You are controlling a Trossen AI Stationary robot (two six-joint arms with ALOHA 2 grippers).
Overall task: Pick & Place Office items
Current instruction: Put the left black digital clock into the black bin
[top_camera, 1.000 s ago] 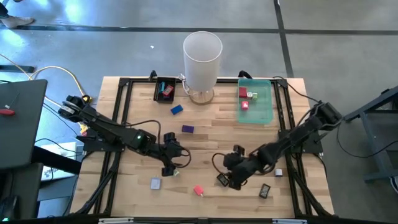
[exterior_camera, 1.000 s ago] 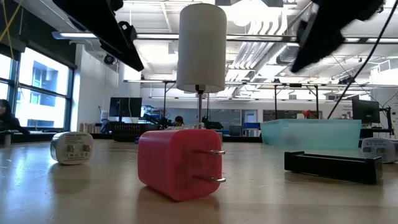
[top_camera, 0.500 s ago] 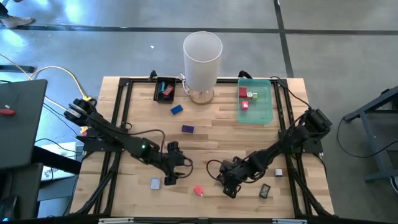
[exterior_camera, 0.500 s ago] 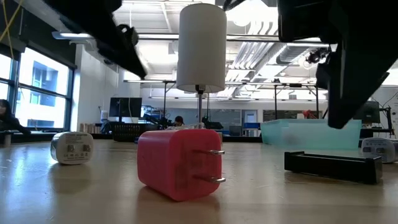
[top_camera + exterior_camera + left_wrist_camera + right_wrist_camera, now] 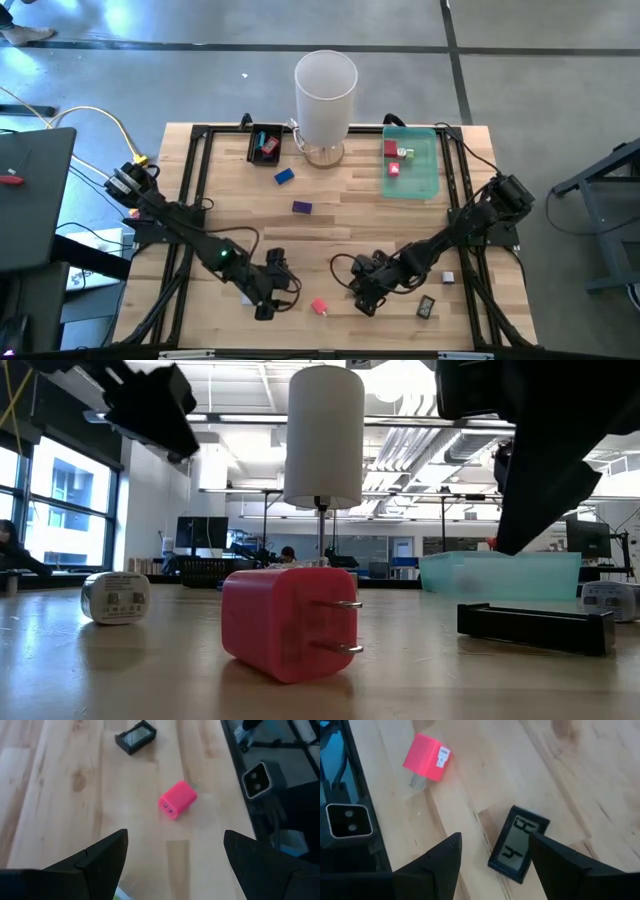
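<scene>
A pink plug-in charger (image 5: pixel 320 307) lies on its side near the table's near edge, between my two grippers. My left gripper (image 5: pixel 264 308) hangs open to its left, and the charger (image 5: pixel 177 800) shows ahead of the spread fingers. My right gripper (image 5: pixel 362 302) is open and tilted down over a small black display piece (image 5: pixel 519 845), which lies flat on the wood between the fingertips, apart from both. A second black display piece (image 5: pixel 425 307) lies farther right. A blue block (image 5: pixel 284 176) and a purple block (image 5: pixel 301 208) lie mid-table.
A tall white cylinder (image 5: pixel 326 95) stands at the far middle. Beside it are a small black tray (image 5: pixel 252 146) and a translucent green tray (image 5: pixel 428 170), both holding pieces. Grey chargers (image 5: pixel 115 598) (image 5: pixel 448 277) lie near each side. A black frame (image 5: pixel 196 190) borders the table.
My left gripper has gone toward the table's near edge and a little down, ending beside the pink charger. My right gripper first sank toward the near edge and rolled, then kept still over the black display piece. Nothing on the table has moved.
</scene>
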